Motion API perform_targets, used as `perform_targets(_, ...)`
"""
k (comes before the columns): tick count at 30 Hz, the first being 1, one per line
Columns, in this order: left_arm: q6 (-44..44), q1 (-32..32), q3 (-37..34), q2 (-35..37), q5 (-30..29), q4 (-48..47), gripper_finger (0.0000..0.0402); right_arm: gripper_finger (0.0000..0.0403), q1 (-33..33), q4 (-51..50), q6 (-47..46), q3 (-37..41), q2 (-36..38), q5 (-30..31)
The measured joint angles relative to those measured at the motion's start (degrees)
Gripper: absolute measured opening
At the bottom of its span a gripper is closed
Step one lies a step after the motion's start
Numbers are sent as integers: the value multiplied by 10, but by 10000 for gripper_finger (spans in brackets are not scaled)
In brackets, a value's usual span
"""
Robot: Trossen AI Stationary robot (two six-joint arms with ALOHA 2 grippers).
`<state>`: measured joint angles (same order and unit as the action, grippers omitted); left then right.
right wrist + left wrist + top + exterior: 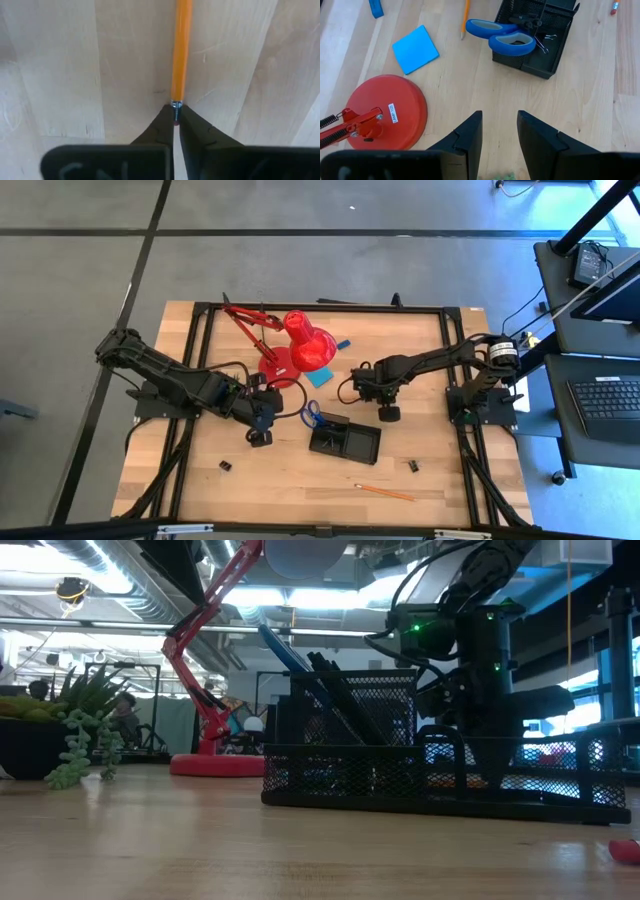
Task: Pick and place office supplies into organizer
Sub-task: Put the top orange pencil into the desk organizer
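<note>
My right gripper [176,120] points down at the table beyond the organizer's far side [380,402] and is shut on an orange pencil [182,50]. The black mesh organizer [345,440] holds blue-handled scissors [500,35], whose handles stick out over its rim, plus a binder clip [545,40]. My left gripper [499,125] hovers open above bare wood left of the organizer [260,435], with nothing between its fingers. A second pencil [385,492] lies near the table's front edge. A blue note pad [415,49] lies flat by the lamp base. My right gripper pinches the pencil's eraser end [176,106], just behind the metal ferrule, between its two fingertips. The fingers come from above, pointing down. The pencil runs straight away from them over the wood; whether its tip rests on the table I cannot tell.
A red desk lamp [300,345] stands at the far middle, its round base [385,112] close to my left gripper. Two binder clips [226,466] [412,466] lie near the front. A small blue eraser [376,7] lies beyond the note pad. A potted plant [60,730] stands at the left.
</note>
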<state>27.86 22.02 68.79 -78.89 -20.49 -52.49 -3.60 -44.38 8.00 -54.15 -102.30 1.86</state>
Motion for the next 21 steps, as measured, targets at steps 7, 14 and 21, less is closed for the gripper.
perform_targets(7, -1, 0, 0, 0, 0, 0, 116, 17, 0, -25, -4, -15, -4, 8)
perform_targets(14, -1, 0, 0, 0, -1, 0, 116, 17, 1, -57, -15, -44, -2, 51)
perform_targets(21, -1, 0, 0, 0, -1, 0, 116, 18, 3, -86, -16, -58, -1, 58)
